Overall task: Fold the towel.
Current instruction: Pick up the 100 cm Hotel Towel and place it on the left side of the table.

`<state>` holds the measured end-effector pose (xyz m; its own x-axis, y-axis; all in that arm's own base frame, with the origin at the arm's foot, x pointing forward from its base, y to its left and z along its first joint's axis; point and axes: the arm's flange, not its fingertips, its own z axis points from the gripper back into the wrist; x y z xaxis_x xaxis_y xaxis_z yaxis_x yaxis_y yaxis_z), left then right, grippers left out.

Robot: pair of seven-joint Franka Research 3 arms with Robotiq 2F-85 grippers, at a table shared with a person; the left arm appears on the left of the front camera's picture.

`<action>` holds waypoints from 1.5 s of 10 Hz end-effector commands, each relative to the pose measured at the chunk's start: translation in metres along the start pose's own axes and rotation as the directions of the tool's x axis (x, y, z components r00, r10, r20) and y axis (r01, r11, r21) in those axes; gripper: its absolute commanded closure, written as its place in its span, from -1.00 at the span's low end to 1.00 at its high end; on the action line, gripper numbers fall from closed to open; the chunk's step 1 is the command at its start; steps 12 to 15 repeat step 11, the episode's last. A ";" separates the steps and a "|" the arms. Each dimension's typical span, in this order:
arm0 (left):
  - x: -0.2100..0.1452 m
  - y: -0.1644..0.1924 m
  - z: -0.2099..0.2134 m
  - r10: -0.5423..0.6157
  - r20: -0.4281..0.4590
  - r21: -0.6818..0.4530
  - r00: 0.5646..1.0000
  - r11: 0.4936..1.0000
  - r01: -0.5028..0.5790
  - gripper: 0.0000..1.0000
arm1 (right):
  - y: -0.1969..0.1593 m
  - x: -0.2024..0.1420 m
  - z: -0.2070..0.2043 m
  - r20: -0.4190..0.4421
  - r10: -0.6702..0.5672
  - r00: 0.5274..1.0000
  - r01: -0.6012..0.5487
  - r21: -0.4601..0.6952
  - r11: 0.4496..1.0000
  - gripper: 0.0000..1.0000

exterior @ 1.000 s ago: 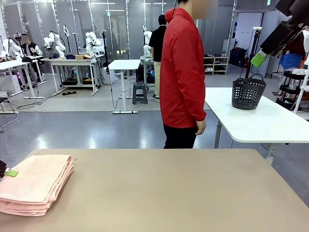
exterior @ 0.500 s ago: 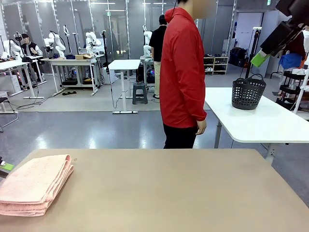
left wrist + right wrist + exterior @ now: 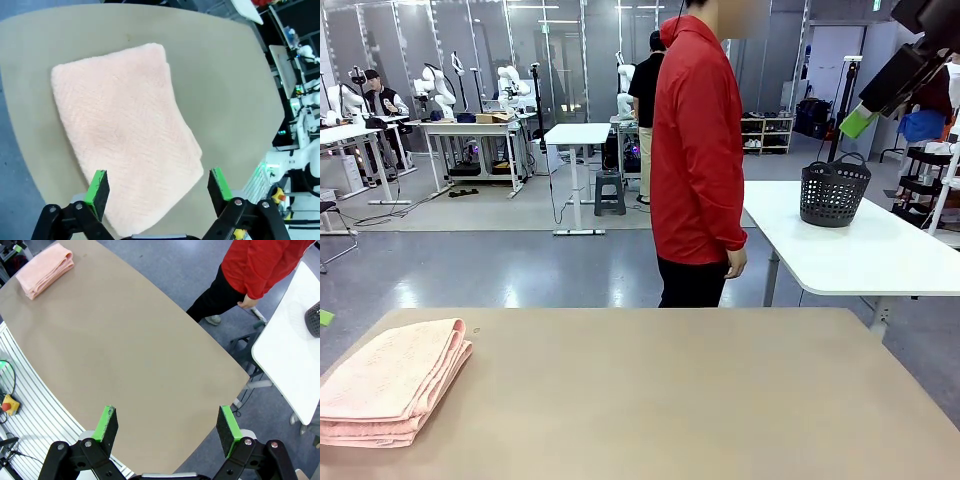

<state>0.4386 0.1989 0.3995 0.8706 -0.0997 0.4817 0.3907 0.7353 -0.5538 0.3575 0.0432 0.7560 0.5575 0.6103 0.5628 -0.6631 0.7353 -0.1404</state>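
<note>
The towel (image 3: 390,385) lies folded in several layers, salmon-pink, on the tan table (image 3: 670,400) at its near left corner. In the left wrist view my left gripper (image 3: 158,186) hovers above the towel (image 3: 125,135), open, its green pads wide apart with nothing between them. One green pad (image 3: 324,318) peeks in at the front view's left edge, clear of the cloth. My right gripper (image 3: 167,426) is raised high over the table's right side, open and empty; its green pad (image 3: 857,122) shows at the top right of the front view. From there the towel (image 3: 45,270) looks small and far off.
A person in a red jacket (image 3: 698,150) stands side-on at the table's far edge, one hand (image 3: 736,262) hanging down. Behind on the right is a white table (image 3: 880,260) with a black basket (image 3: 834,190) on it.
My left gripper has opened, let go of the towel's left edge and drawn back up and to the left. The towel's top layer has settled flat. The right arm has not moved.
</note>
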 end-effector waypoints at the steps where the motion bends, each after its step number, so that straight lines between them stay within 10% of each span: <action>1: 0.003 0.015 0.000 0.009 -0.002 -0.004 1.000 1.000 -0.009 -1.00 | 0.000 -0.001 0.001 -0.004 0.004 1.000 -0.004 0.000 1.000 -1.00; 15: 0.003 0.015 0.000 0.009 -0.002 -0.004 1.000 1.000 -0.009 -1.00 | 0.000 -0.001 0.001 -0.004 0.004 1.000 -0.004 0.000 1.000 -1.00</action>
